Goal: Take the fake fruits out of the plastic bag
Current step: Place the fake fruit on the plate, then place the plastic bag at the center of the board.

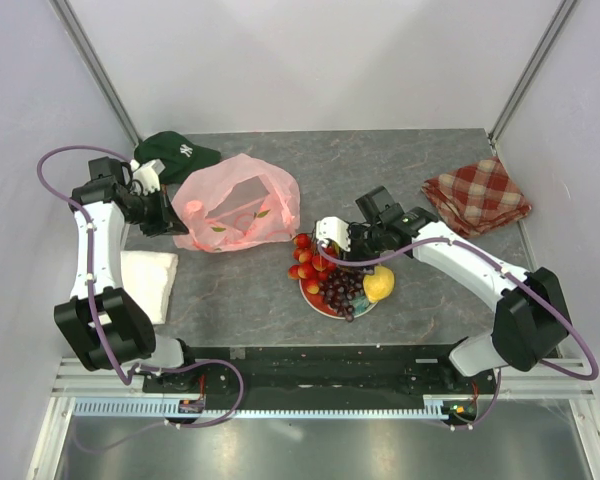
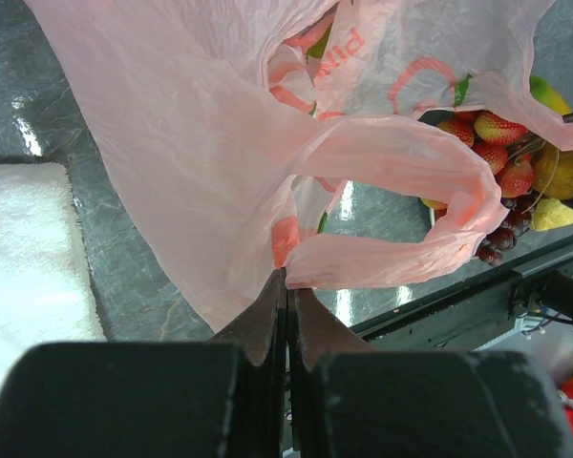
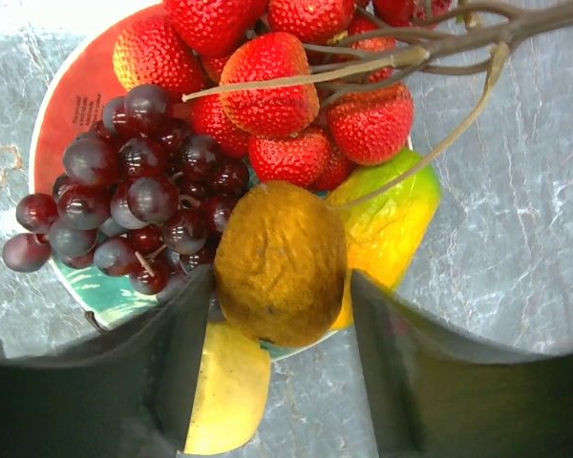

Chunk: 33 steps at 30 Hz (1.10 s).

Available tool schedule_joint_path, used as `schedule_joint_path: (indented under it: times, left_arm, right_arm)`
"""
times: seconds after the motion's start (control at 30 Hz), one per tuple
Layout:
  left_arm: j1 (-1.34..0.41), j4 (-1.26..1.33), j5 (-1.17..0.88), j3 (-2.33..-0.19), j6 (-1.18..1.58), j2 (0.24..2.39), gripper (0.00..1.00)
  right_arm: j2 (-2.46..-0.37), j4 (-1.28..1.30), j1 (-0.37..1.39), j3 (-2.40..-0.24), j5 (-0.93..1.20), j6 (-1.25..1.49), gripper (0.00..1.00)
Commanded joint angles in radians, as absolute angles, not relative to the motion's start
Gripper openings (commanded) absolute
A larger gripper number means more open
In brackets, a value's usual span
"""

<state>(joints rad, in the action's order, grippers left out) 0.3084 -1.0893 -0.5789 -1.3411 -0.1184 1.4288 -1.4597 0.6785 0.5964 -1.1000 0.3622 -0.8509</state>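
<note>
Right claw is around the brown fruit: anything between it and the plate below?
Yes. The brown fruit lies above a yellow fruit, the grapes and a yellow-green fruit, which cover the plate beneath it.

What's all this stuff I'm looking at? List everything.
plastic bag: 1, translucent pink, rear centre-left
cap: 1, dark green, rear left
checked cloth: 1, red-tan, rear right
towel: 1, white, left edge
plate: 1, red and teal, front centre
berry cluster: 1, red, on plate
grape bunch: 1, dark purple, on plate
lemon: 1, yellow, plate's edge
yellow-green fruit: 1, on plate
brown fruit: 1, brown-green, atop the pile
left pincer: 1, black, shut on the bag
right pincer: 1, black, straddling the brown fruit, grip unclear
</note>
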Motion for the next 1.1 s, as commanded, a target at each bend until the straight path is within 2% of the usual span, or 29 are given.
schedule_joint_path:
  times: [0.0,0.03,0.4,0.53,0.6,0.77,1.03,1.07]
  left_arm:
    - [0.314,-1.06,-0.606,-1.345,-0.086,1.422,0.02]
    - [0.314,-1.058,-0.606,-1.345,-0.086,1.422,0.02]
    - [0.313,-1.058,-0.626,-1.35,-0.084,1.414,0.02]
    - [0.31,-1.058,-0.644,-1.364,-0.089,1.419,0.02]
    - [0.305,-1.058,-0.641,-1.382,-0.089,1.422,0.07]
    - [0.288,-1.052,-0.623,-1.442,-0.104,1.411,0.24]
    - [0.235,-1.049,-0.56,-1.563,-0.149,1.407,0.23]
    - [0.233,-1.049,-0.557,-1.568,-0.149,1.408,0.27]
  right_arm:
    - [-1.443,0.679,0.595,-1.135,0.426,-0.847,0.8]
    - [-1.445,0.693,0.595,-1.146,0.431,-0.854,0.98]
    - [-1.371,0.874,0.595,-1.396,0.374,-0.841,0.98]
    - [-1.388,0.81,0.595,-1.443,0.234,-0.703,0.98]
    - [-1.411,0.703,0.597,-1.443,0.14,-0.59,0.98]
    - [-1.498,0.629,0.595,-1.509,-0.029,-0.456,0.98]
    - [-1.546,0.601,0.594,-1.575,-0.067,-0.357,0.98]
    - [-1.546,0.6,0.594,-1.575,-0.069,-0.353,0.98]
